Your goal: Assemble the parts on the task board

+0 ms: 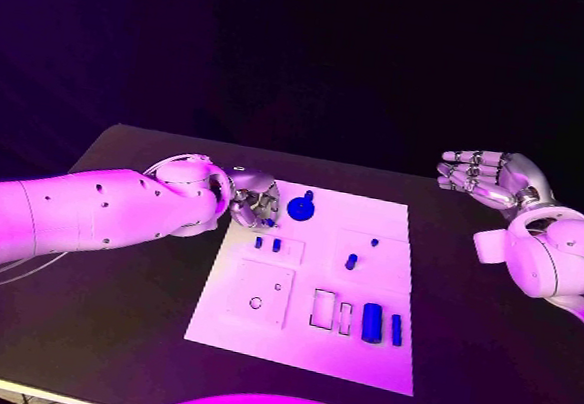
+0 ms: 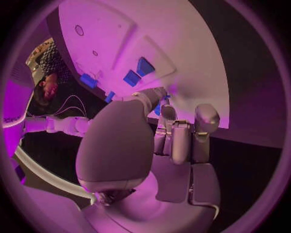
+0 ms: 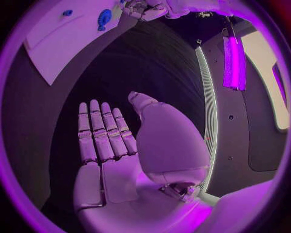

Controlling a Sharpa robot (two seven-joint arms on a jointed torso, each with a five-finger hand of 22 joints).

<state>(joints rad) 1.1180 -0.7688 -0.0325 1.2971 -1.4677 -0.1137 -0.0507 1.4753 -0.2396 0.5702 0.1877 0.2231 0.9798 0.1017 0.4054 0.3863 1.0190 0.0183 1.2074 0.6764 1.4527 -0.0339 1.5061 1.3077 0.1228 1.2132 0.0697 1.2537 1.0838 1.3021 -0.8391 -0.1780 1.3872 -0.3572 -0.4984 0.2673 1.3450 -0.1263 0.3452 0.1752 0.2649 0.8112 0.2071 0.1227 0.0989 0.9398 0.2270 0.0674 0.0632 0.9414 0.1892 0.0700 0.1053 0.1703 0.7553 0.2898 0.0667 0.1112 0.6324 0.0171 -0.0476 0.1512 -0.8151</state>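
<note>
Left hand (image 1: 252, 200) perhaps touching task board (image 1: 359, 357).

left hand (image 1: 252, 200) covering the task board (image 1: 378, 213) far-left corner, whether its fingertips hold anything unclear

The robot's left hand (image 2: 164, 145) hangs over the far-left corner of the white task board (image 2: 182, 43), fingers (image 2: 206, 121) curled toward the plate, where several small blue parts (image 2: 144, 66) sit in shallow recesses; the dark surface (image 2: 254, 97) lies alongside
</note>
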